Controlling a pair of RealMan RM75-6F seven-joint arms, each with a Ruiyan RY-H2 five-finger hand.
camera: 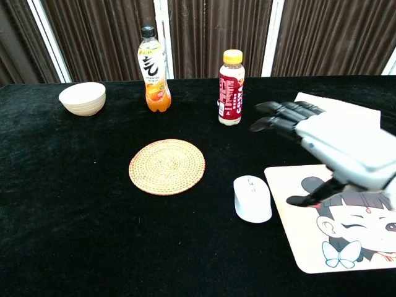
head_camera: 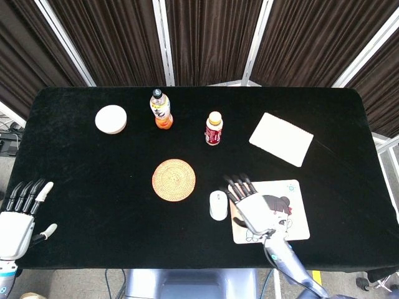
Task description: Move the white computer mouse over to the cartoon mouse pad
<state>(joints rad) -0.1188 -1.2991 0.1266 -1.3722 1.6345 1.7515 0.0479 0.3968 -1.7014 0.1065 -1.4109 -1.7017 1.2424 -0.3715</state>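
Observation:
The white computer mouse (head_camera: 218, 205) (camera: 252, 198) lies on the black table just left of the cartoon mouse pad (head_camera: 293, 221) (camera: 346, 247), which shows a girl's face. My right hand (head_camera: 252, 205) (camera: 328, 142) hovers open above the pad's left part, fingers spread and pointing away from me, just right of the mouse and not touching it. My left hand (head_camera: 17, 215) is open at the table's near left edge, far from both; the chest view does not show it.
A woven round coaster (head_camera: 174, 180) (camera: 167, 166) lies left of the mouse. Behind stand an orange drink bottle (head_camera: 160, 109) (camera: 153, 69), a red-labelled bottle (head_camera: 214, 129) (camera: 231, 88), a white bowl (head_camera: 111, 119) (camera: 82, 98) and a folded white cloth (head_camera: 281, 138) (camera: 346, 111).

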